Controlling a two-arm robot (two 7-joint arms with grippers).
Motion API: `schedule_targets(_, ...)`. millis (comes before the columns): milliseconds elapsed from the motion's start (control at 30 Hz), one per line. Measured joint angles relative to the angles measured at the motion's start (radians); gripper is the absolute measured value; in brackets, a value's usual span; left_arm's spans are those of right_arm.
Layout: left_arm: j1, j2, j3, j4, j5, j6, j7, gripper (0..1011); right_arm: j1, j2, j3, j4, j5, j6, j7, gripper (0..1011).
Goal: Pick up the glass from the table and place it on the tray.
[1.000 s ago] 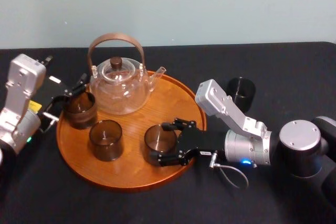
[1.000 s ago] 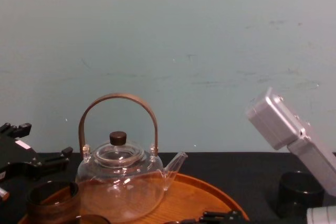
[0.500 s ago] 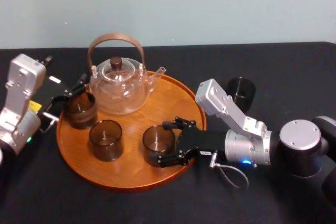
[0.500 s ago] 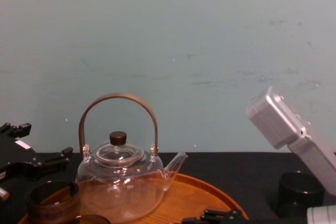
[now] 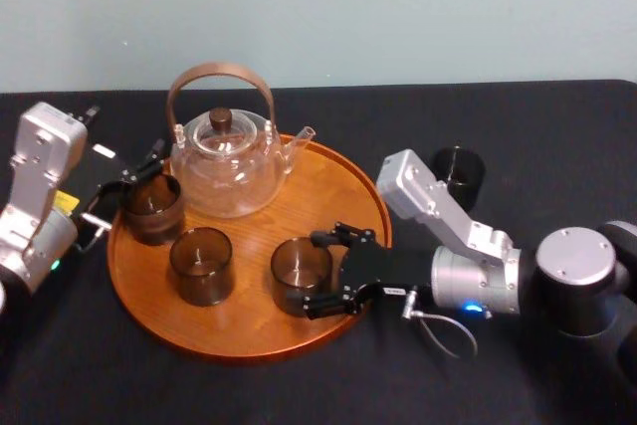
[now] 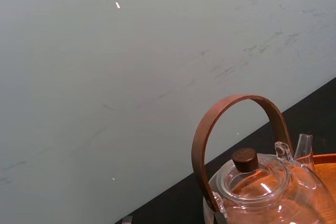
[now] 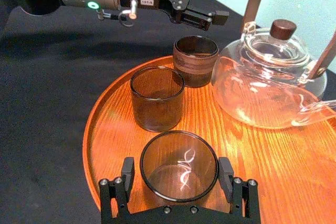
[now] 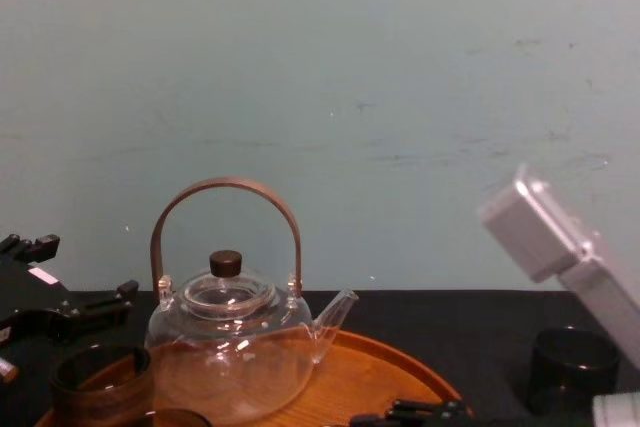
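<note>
On the round wooden tray [image 5: 328,181] stand three dark smoky glasses. The front right glass [image 5: 300,273] [image 7: 178,166] rests upright on the wood between the fingers of my right gripper [image 5: 317,273] [image 7: 177,172], which is open with a gap on either side. Another glass [image 5: 458,174] [image 8: 570,357] stands on the black table [image 5: 557,126] behind my right arm. My left gripper [image 5: 129,178] [image 7: 207,1] hovers open just above and behind the back left glass [image 5: 152,208] [image 7: 195,59].
A clear glass teapot [image 5: 221,158] [image 6: 252,182] [image 8: 232,347] with an arched brown handle occupies the back of the tray. The middle glass [image 5: 201,264] [image 7: 157,97] stands at the tray's front left. A pale wall closes off the far table edge.
My right gripper has slid a little back toward the right and its fingers stand farther from the front right glass, which stays on the tray. The left arm has not moved.
</note>
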State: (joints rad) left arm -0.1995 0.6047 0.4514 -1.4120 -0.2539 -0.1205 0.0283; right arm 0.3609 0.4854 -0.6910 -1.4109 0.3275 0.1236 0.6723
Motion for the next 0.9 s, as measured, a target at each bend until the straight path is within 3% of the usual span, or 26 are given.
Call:
schedule_targets(233, 0.000, 0.000, 0.000, 0.000, 0.000, 0.000, 0.000, 1001, -0.023, 0.043, 0.020, -0.036, 0.023, -0.015, 0.023, 1002)
schedule_targets(500, 0.000, 0.000, 0.000, 0.000, 0.000, 0.000, 0.000, 1001, -0.078, 0.128, 0.061, -0.121, 0.066, -0.035, 0.040, 1002)
schedule_targets(733, 0.000, 0.000, 0.000, 0.000, 0.000, 0.000, 0.000, 1001, -0.155, 0.215, 0.128, -0.203, 0.125, -0.062, 0.027, 1002)
schedule_targets(900, 0.000, 0.000, 0.000, 0.000, 0.000, 0.000, 0.000, 1001, -0.205, 0.253, 0.180, -0.235, 0.156, -0.072, -0.011, 1002)
